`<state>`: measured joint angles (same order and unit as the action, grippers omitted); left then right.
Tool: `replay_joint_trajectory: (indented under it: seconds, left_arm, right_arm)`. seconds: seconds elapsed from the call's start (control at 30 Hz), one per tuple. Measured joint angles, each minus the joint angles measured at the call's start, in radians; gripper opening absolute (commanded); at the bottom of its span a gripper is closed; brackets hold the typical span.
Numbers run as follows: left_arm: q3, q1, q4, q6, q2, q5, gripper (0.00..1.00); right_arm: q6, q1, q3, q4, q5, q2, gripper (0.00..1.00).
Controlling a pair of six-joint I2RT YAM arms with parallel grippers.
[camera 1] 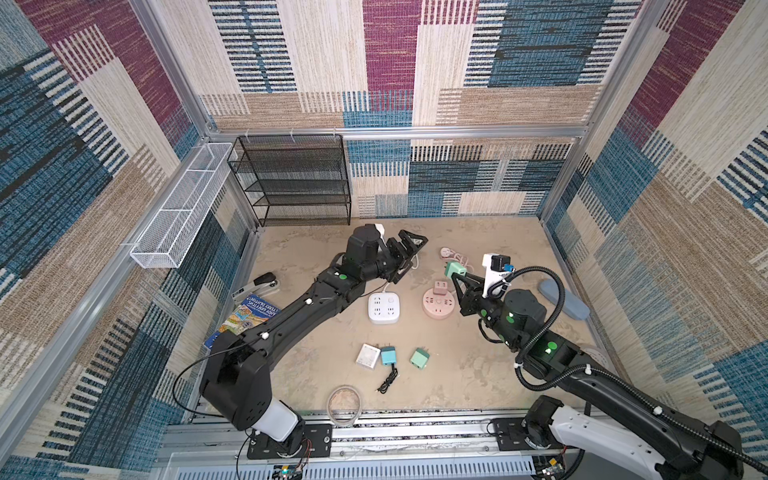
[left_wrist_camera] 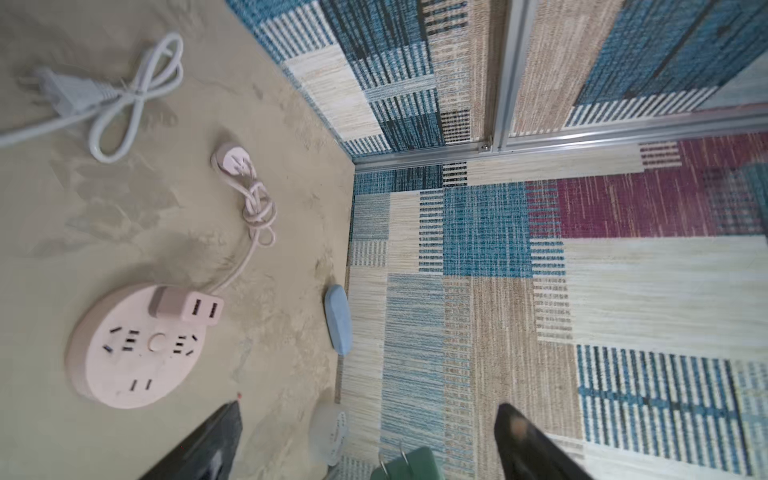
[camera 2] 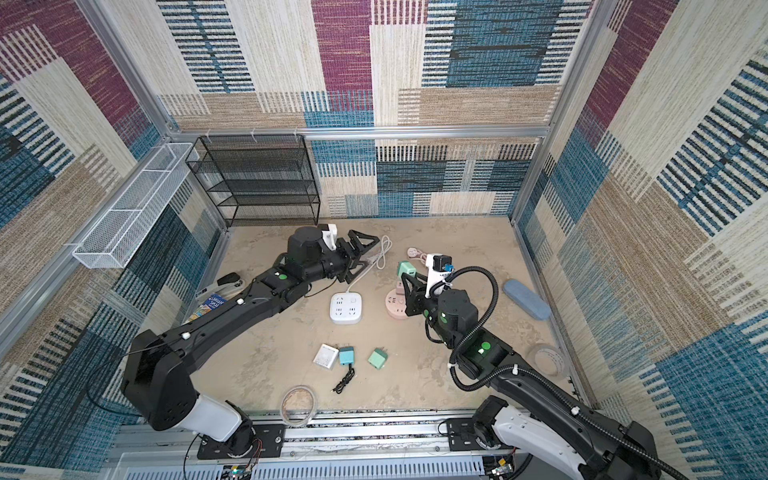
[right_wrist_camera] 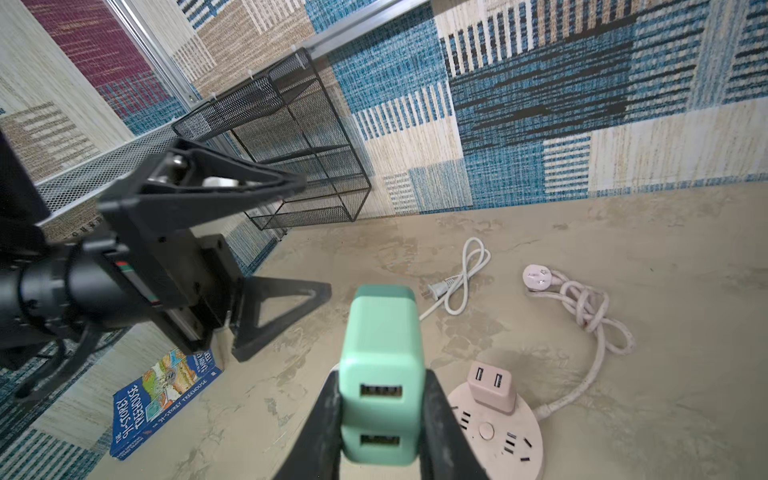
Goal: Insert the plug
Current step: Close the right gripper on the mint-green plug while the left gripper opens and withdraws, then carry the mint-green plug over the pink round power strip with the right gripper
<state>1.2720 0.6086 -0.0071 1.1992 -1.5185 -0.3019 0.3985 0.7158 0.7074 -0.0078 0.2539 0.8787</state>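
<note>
My right gripper [right_wrist_camera: 382,388] is shut on a mint green plug [right_wrist_camera: 380,365], a two-port USB adapter held off the floor. In both top views the plug [camera 1: 455,269] [camera 2: 405,268] hangs just behind the pink round power strip [camera 1: 437,304] [camera 2: 392,306], which has a pink adapter [right_wrist_camera: 490,386] in one of its sockets. The white square power strip [camera 1: 384,307] lies to the left of it. My left gripper [camera 1: 409,257] [left_wrist_camera: 370,436] stands open to the left of the plug, apart from it. The plug's prongs [left_wrist_camera: 405,465] show in the left wrist view.
A white adapter [camera 1: 368,356], a teal adapter [camera 1: 388,355] with a black cable and a green adapter [camera 1: 419,357] lie near the front. A black mesh rack [camera 1: 295,178] stands at the back left. Book [camera 1: 249,313], stapler [camera 1: 257,284], blue case [camera 1: 563,299], tape roll [camera 1: 344,405].
</note>
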Motion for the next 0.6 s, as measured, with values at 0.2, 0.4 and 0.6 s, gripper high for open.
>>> replay_joint_trajectory:
  seconds: [0.2, 0.4, 0.6]
  left_arm:
    - [-0.053, -0.002, -0.204, -0.315, 0.14, 0.19, 1.0]
    - [-0.219, -0.002, -0.288, -0.468, 0.311, 0.303, 0.99]
    - [-0.224, -0.002, -0.451, -0.597, 0.341, 0.353, 1.0]
  right_arm:
    - [0.023, -0.041, 0.196, -0.26, -0.055, 0.107, 0.0]
    - [0.038, -0.131, 0.336, -0.451, -0.207, 0.239, 0.0]
    - [0.032, -0.204, 0.46, -0.601, -0.357, 0.385, 0.0]
